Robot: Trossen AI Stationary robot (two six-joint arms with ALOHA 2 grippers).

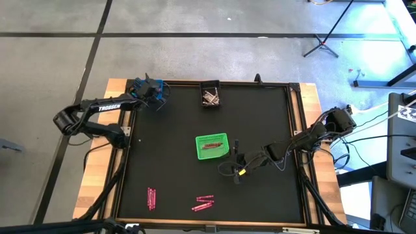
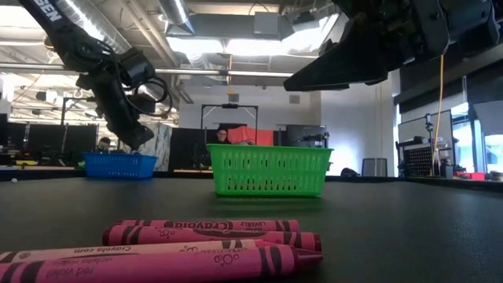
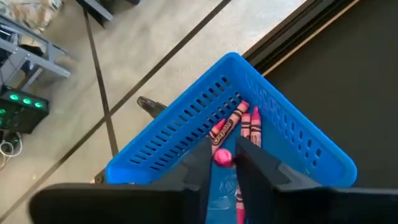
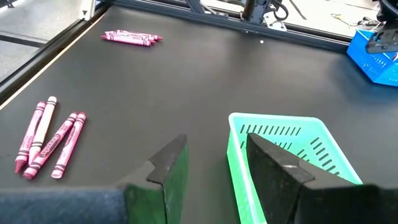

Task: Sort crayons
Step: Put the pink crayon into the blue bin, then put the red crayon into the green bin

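My left gripper (image 1: pixel 151 90) hangs over the blue bin (image 1: pixel 147 88) at the table's far left corner and is shut on a pink crayon (image 3: pixel 222 156). Several pink crayons (image 3: pixel 241 122) lie in the blue bin (image 3: pixel 267 118). My right gripper (image 4: pixel 211 163) is open and empty, above the right-hand wall of the green bin (image 1: pixel 212 146); in the low view it (image 2: pixel 369 47) stands well above that bin (image 2: pixel 269 169). Two groups of pink crayons (image 1: pixel 151 198) (image 1: pixel 203 204) lie flat on the mat near the front edge. My left gripper pinches the pink crayon's end (image 3: pixel 222 156) between its two fingertips. The fingers point down from above into the blue bin. The crayon is clear of the bin's floor; how it runs below the fingers is hidden by the fingers.
A black bin (image 1: pixel 210 95) with pale crayons stands at the far edge's middle. The green bin holds some reddish crayons (image 1: pixel 210 145). The loose crayons also show in the right wrist view (image 4: pixel 50 137) (image 4: pixel 132 37) and close in the low view (image 2: pixel 196 244). Bare black mat lies between.
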